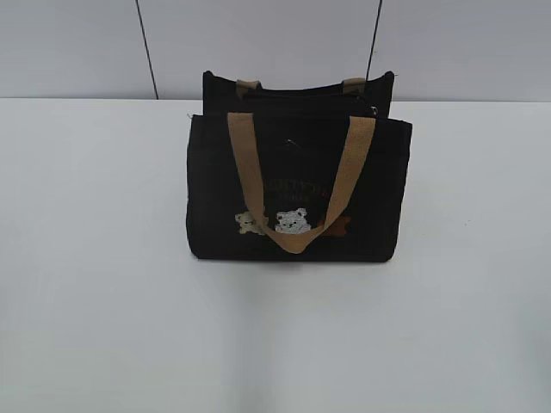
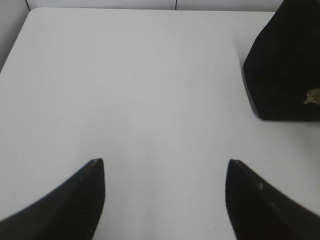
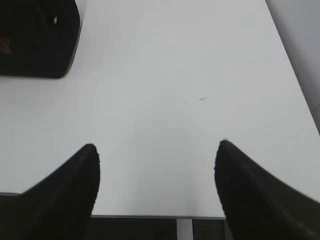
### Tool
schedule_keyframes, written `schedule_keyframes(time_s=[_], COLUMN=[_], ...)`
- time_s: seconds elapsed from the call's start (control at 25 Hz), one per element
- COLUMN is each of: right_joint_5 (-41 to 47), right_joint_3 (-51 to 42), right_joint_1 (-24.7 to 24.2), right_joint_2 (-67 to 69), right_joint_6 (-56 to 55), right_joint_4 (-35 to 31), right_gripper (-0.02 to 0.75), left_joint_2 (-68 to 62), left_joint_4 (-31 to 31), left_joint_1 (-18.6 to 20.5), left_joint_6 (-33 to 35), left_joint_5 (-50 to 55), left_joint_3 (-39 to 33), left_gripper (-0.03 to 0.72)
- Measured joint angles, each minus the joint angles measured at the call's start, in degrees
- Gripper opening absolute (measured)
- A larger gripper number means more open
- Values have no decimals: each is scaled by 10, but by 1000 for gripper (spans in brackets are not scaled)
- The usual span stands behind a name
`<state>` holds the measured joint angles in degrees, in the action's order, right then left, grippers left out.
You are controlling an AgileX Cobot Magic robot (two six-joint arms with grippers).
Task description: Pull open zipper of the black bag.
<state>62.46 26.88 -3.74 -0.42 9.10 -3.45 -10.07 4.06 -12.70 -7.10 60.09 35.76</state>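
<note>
Still approach step: black bag [image 1: 297, 185] upright mid-surface [image 1: 95, 284], zipper not discernible along top. Left tool [image 2: 165, 172] and right tool [image 3: 156, 152] both wide, empty, apart from bag. You need to find pull first.

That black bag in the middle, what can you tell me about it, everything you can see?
The black bag is a boxy tote of dark fabric standing upright on the white table, near its far edge. Two tan webbing handles: the front one hangs down over the front, the rear one barely shows at the top. Small bear pictures and faint gold lettering mark the front. Nothing but the table touches it; both wrist views show only a corner.
</note>
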Motion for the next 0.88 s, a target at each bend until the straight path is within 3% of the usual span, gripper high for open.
schedule_keyframes(time_s=[0.32, 0.88], right_joint_5=[0, 0], right_joint_3=[0, 0], right_joint_1=[0, 0], right_joint_2=[0, 0], right_joint_6=[0, 0], right_joint_4=[-1, -1], right_gripper=[546, 546], left_joint_2=[104, 104], left_joint_4=[-54, -78], left_joint_1=[95, 102], left_joint_6=[92, 107], left_joint_5=[8, 10], left_joint_3=[-43, -47], left_gripper=[562, 562])
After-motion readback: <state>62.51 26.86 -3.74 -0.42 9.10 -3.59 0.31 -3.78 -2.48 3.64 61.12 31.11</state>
